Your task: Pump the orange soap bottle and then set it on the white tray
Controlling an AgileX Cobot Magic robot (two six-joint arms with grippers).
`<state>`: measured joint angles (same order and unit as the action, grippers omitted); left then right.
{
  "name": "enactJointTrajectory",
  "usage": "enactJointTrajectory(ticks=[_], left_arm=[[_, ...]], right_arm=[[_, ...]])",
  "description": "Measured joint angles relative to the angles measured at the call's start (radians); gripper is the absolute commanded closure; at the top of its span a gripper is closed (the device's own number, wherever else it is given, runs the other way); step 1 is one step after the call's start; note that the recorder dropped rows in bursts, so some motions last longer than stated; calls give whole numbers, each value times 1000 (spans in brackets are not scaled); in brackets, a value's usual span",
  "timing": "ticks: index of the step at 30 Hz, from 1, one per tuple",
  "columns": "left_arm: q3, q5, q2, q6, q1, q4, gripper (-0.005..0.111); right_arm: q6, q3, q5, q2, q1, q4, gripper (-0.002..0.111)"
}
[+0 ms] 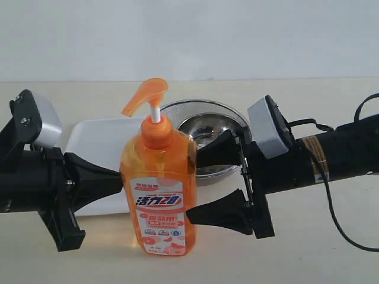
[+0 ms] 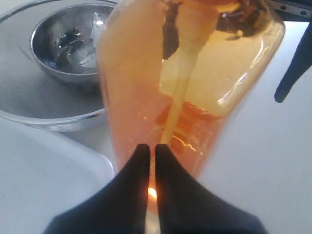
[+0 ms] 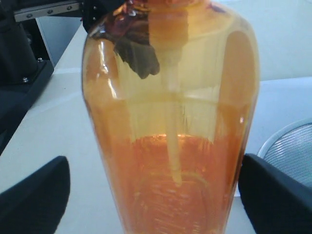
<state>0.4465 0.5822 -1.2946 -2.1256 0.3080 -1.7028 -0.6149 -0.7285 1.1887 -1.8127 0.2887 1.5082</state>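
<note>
1 orange soap bottle (image 1: 159,195) stood on the bench (image 1: 320,260). Left jaws were closed, tips at its side. Right jaws gaped loosely around it, gripping nothing.

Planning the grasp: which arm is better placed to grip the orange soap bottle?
Right, probably. The right gripper stands open, jaws flanking the orange soap bottle; the left gripper is shut, tips merely at its side.

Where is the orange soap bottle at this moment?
The orange soap bottle stands upright at the centre of the exterior view, just before the white tray and steel strainer, between the left claw and the right claw.
</note>
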Motion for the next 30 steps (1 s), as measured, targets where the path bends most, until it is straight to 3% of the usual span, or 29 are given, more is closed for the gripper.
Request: enactJointTrajectory(ticks=[17, 30], left_arm=[[0, 63, -5, -2, 0, 4, 102], [49, 131, -60, -2, 4, 7, 102]], right_arm=[[33, 0, 14, 0, 2, -12, 26], [39, 0, -39, 0, 90, -1, 26]])
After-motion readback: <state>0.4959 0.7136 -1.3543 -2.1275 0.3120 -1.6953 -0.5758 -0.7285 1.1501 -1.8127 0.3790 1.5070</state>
